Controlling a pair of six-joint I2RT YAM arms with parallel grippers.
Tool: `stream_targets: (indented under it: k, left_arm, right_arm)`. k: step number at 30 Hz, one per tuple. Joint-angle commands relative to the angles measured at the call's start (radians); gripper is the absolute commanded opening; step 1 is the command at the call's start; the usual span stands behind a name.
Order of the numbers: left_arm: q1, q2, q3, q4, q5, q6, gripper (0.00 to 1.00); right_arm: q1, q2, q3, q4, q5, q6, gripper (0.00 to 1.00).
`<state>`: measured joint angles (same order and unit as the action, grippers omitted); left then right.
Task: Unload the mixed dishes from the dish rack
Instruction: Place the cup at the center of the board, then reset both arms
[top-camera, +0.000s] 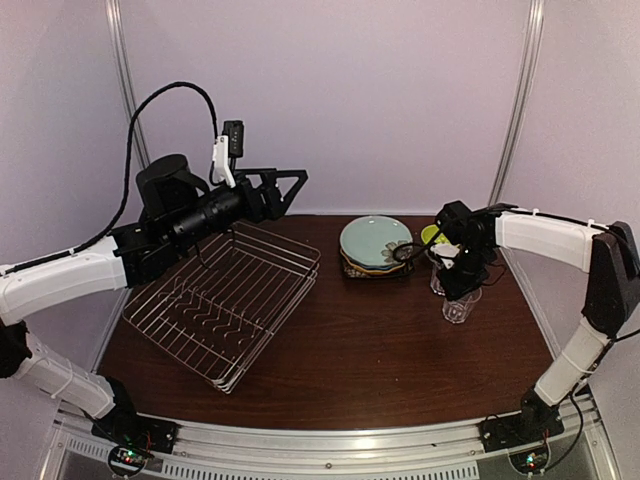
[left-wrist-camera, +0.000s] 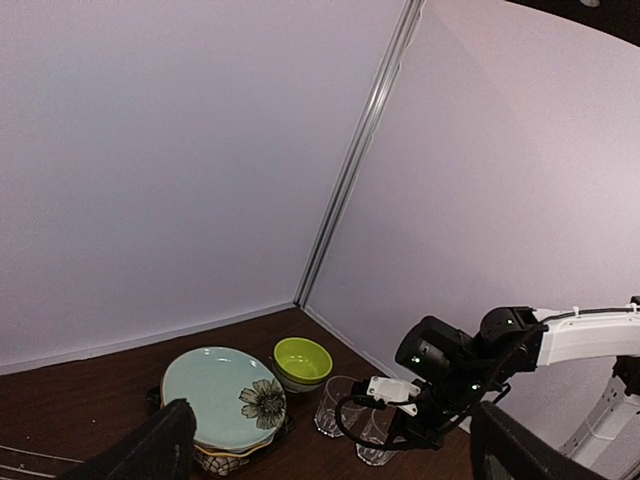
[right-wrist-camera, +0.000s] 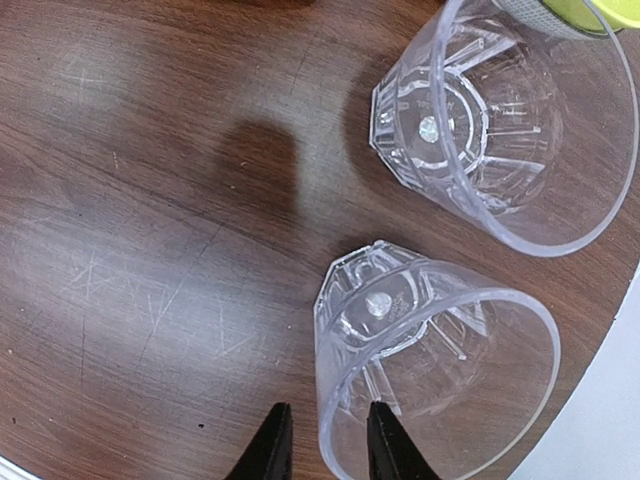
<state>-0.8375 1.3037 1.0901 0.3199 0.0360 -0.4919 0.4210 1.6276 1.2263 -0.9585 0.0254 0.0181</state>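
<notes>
Two grippers are showing. At left, the left gripper (top-camera: 293, 195) is hanging wide open, holding nothing, above the rack (top-camera: 225, 310). The plates (top-camera: 375, 243) are sitting stacked far-middle, the bowl (top-camera: 432, 234) beside them. At right, the right gripper (right-wrist-camera: 328, 440), slightly parted, is straddling the rim of the near glass (right-wrist-camera: 440, 370).

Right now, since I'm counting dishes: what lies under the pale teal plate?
More plates are stacked under the pale teal plate. Only the lower plates show their rims, one yellowish and one dark patterned. Their faces and the exact count are covered.
</notes>
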Motion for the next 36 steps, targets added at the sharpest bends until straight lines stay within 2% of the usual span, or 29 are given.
stream_targets:
  k: [1,3,7,11,13,16,20,25,31,36]
  left_arm:
    - [0.009,-0.008,0.007,-0.004,-0.021,-0.003,0.97]
    - [0.013,-0.009,0.008,-0.018,-0.020,-0.007,0.97]
    - [0.038,-0.006,0.031,-0.078,0.011,-0.044,0.97]
    - [0.079,-0.005,0.059,-0.155,0.064,-0.071,0.97]
    - [0.105,-0.009,0.074,-0.204,0.091,-0.071,0.97]
    - [0.166,-0.017,0.095,-0.284,0.159,-0.083,0.97]
    - [0.274,-0.063,0.065,-0.351,0.224,-0.097,0.97]
    - [0.387,-0.143,0.023,-0.506,0.196,-0.060,0.97]
    - [0.405,-0.186,-0.023,-0.657,0.115,-0.047,0.97]
    - [0.405,-0.190,-0.083,-0.723,0.089,-0.058,0.97]
  right_arm:
    - [0.007,-0.016,0.034,-0.020,0.005,-0.002,0.31]
    - [0.009,-0.025,0.052,-0.033,0.009,-0.001,0.39]
    - [0.018,-0.041,0.102,-0.056,0.006,0.002,0.66]
    - [0.019,-0.065,0.161,-0.071,-0.022,0.003,0.79]
    - [0.020,-0.072,0.191,-0.072,-0.022,0.007,0.89]
    - [0.020,-0.078,0.249,-0.053,-0.066,0.015,0.98]
    - [0.019,-0.099,0.297,0.009,-0.134,0.023,1.00]
    - [0.022,-0.143,0.278,0.165,-0.297,0.050,1.00]
    - [0.051,-0.196,0.133,0.407,-0.450,0.119,1.00]
    - [0.107,-0.257,-0.045,0.632,-0.494,0.171,1.00]
